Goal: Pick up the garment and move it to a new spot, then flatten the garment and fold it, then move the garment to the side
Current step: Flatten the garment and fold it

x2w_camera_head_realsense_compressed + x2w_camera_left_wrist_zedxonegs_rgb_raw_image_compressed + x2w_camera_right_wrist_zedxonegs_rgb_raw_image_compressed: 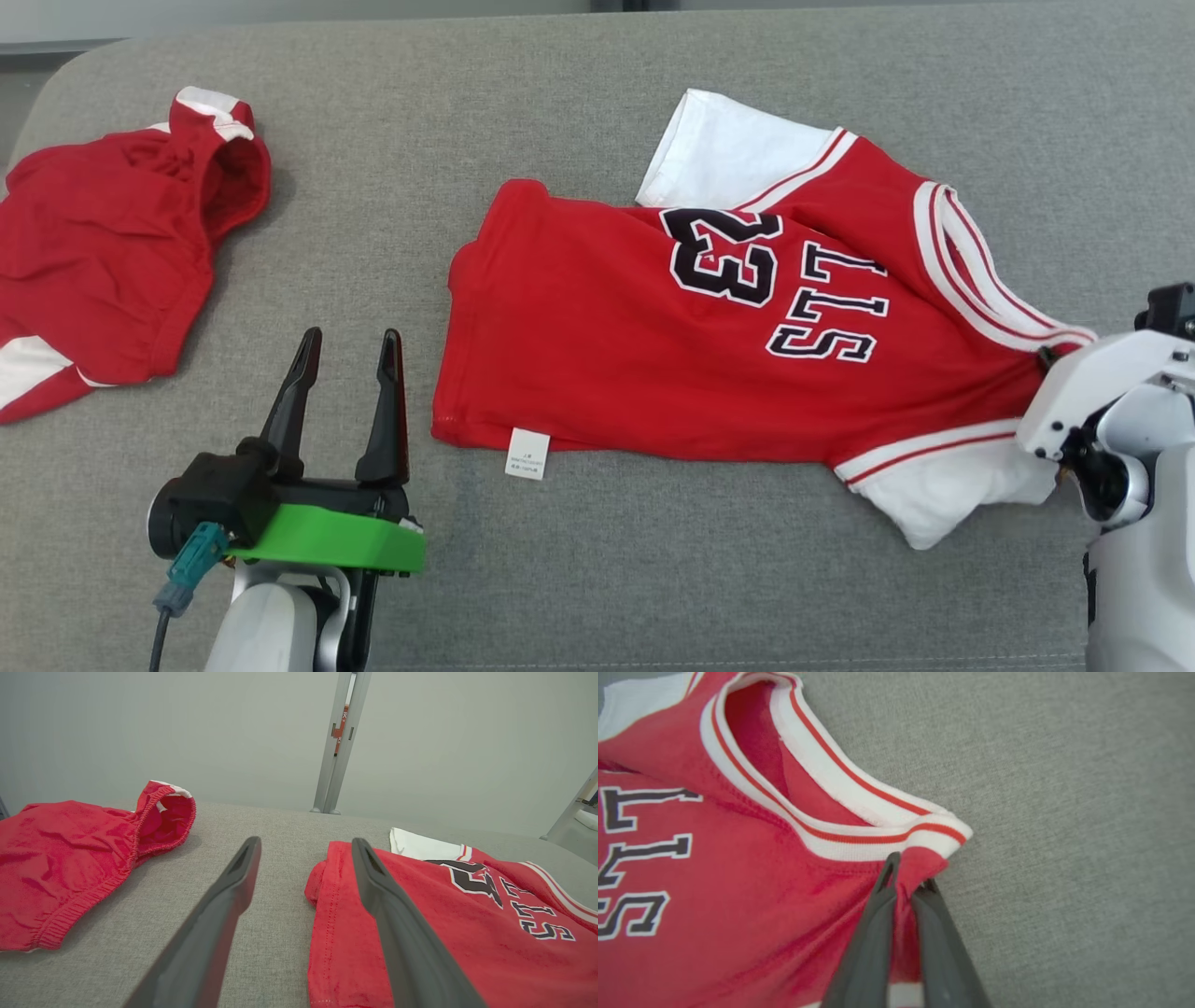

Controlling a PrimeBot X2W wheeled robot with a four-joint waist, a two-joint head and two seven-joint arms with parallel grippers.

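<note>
Pinching only a small tuck of the jersey [597, 355] beside its collar with the right gripper [908, 872] clamped shut — may slip free on lifting. Flat on the grey cushion [653, 569]; may drag lopsided, left gripper [353, 334] gaping empty by the hem.

Left gripper [353, 334]: we hold it with fingers spread wide, pointing forward.
Right gripper [909, 872]: we pinch its fingers together on the shirt [738, 896] shoulder.
Right wrist [1088, 392]: pale, angled in from our right.
</note>
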